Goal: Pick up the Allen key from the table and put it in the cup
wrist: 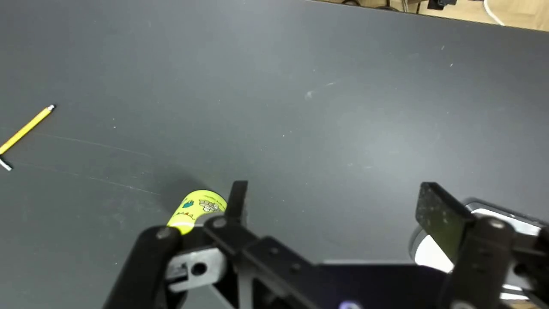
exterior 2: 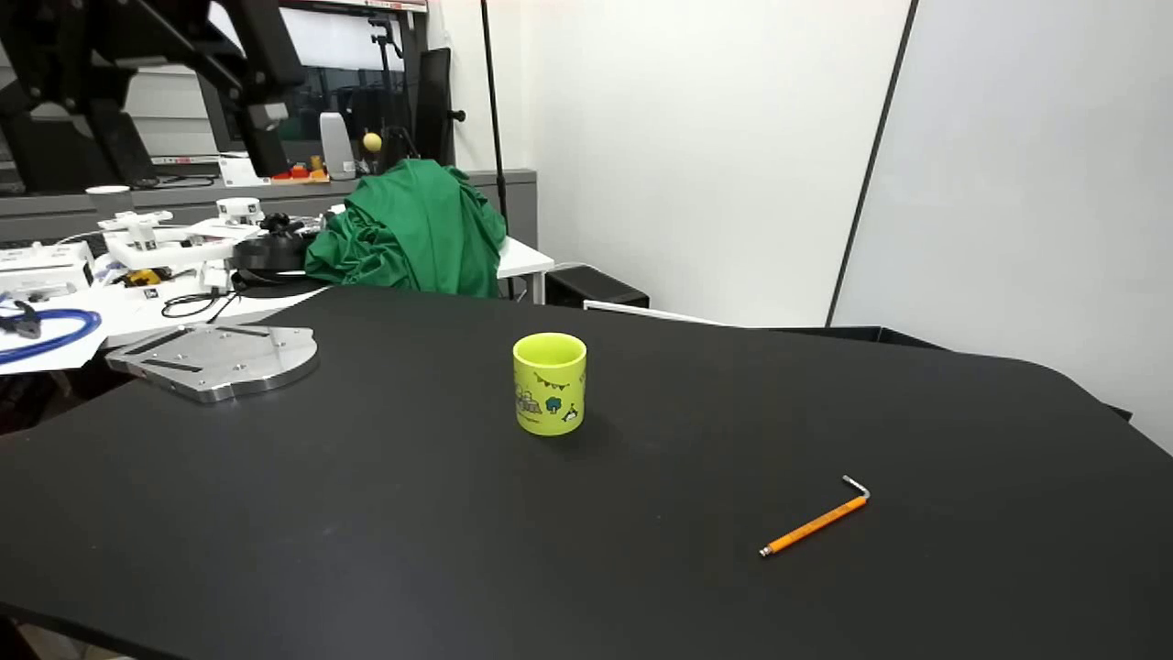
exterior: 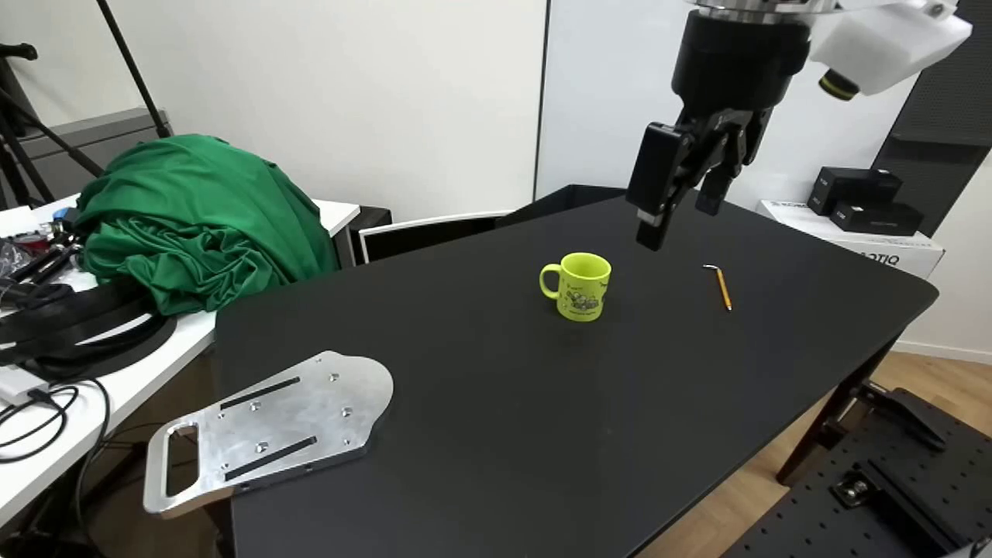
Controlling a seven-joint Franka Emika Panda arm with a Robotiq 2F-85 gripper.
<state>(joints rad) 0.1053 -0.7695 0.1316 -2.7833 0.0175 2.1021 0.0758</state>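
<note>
In the wrist view, Robotiq gripper found with jaws apart, nothing held. Allen key lies on black table at roughly nine o'clock from the gripper, long axis seven-thirty to one-thirty; sideways traverse and rotation judged necessary.

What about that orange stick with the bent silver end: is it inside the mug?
No: in an exterior view the Allen key lies on the black table, clearly apart from the yellow-green mug.
</note>
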